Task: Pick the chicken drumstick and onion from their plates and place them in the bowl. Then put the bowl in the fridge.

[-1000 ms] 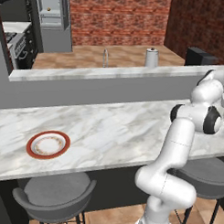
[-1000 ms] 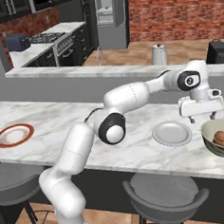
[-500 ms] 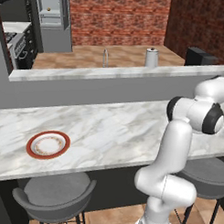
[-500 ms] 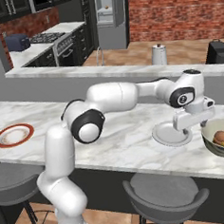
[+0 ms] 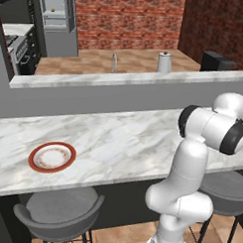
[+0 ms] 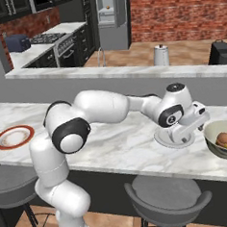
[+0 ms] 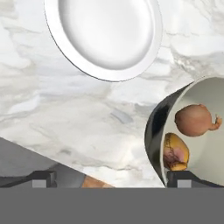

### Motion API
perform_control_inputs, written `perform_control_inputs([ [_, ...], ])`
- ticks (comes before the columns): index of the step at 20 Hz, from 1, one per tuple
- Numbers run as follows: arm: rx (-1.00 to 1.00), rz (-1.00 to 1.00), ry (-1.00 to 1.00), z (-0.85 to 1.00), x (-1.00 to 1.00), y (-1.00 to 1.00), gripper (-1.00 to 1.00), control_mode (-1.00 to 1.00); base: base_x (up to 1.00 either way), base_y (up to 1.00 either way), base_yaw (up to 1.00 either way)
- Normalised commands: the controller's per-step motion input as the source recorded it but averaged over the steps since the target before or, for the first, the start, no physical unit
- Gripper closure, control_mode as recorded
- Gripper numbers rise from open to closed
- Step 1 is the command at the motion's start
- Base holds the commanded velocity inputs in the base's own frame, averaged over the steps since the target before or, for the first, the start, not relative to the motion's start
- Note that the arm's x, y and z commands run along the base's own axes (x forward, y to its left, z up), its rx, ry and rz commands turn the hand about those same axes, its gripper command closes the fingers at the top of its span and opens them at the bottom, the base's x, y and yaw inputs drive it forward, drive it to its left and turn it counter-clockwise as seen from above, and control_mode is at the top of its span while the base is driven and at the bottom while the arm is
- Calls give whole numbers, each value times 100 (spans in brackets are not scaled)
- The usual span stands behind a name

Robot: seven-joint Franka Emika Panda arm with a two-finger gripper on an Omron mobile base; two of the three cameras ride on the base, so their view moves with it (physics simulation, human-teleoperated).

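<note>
- I see the gripper (image 7: 111,177) with its jaws spread wide apart and nothing between them; one tip sits low at the left of the hand view, the other at the rim of the bowl (image 7: 154,131).
- From the right base view I find the gripper (image 6: 187,137) low over the marble worktop (image 6: 122,143), between a plain white plate (image 6: 165,139) and the bowl (image 6: 212,145).
- In the hand view the bowl holds two things: the onion (image 7: 195,120), brownish and round with a small stalk, and the chicken drumstick (image 7: 176,152), golden-brown, just beside it and nearer the tips.
- In the right base view I can make out one brownish lump (image 6: 225,139) inside the bowl; I cannot tell which of the two it is.
- The white plate (image 7: 105,35) lies flat on the worktop, near the bowl but apart from it, with bare marble between them.
- Far along the worktop lies a red-rimmed plate (image 5: 52,157), well apart from the bowl; the same plate (image 6: 13,138) shows at the left in the right base view.
- The fridge (image 6: 114,19) stands at the back of the kitchen, beyond the raised grey ledge (image 6: 117,72), far from the bowl.
- Grey stools (image 6: 168,198) stand below the worktop's near edge.
</note>
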Motion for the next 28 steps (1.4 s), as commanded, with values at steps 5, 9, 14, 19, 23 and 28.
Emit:
perform_control_inputs([
  [5, -13, 0, 0, 8, 11, -1, -100, -100, 0, 0, 0],
  [9, 0, 0, 9, 15, 2, -8, -100, -100, 0, 0, 0],
  [14, 0, 0, 13, 3, 9, -12, -100, -100, 0, 0, 0],
  [19, 0, 0, 10, 4, 20, -14, -100, -100, 0, 0, 0],
  [23, 1, 0, 4, -8, 10, -8, -100, -100, 0, 0, 0],
  [28, 5, 0, 0, -14, 10, -10, -100, -100, 0, 0, 0],
])
